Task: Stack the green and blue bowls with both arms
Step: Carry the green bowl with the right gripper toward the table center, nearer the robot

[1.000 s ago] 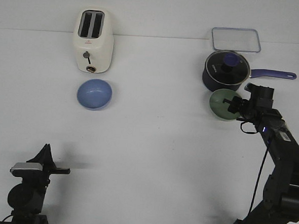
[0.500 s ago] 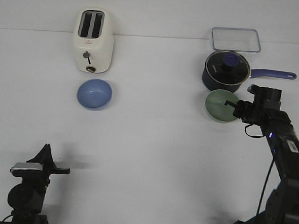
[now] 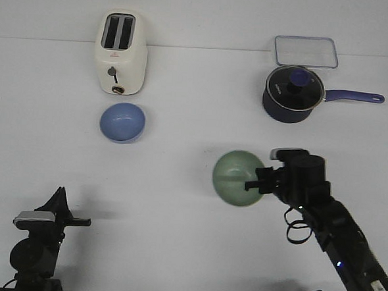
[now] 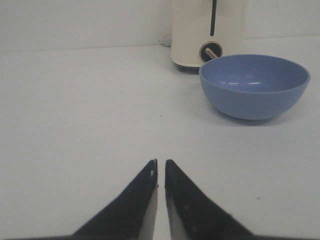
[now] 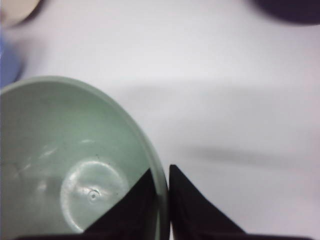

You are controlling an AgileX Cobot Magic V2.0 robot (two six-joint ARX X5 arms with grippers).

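Note:
My right gripper (image 3: 254, 184) is shut on the rim of the green bowl (image 3: 237, 177) and holds it raised above the middle of the table, tilted toward the camera. In the right wrist view the bowl (image 5: 70, 165) fills the frame beside the gripper (image 5: 161, 172), one finger inside the rim and one outside. The blue bowl (image 3: 122, 122) sits on the table in front of the toaster; it also shows in the left wrist view (image 4: 253, 85). My left gripper (image 4: 160, 163) is shut and empty, low at the front left (image 3: 84, 222), well short of the blue bowl.
A cream toaster (image 3: 121, 51) stands behind the blue bowl. A dark navy saucepan with glass lid and long handle (image 3: 293, 93) sits at the back right, with a clear lidded container (image 3: 306, 51) behind it.
My right gripper has lifted the green bowl away from the saucepan and carried it left and toward the front, to the table's middle. The left arm has not moved.

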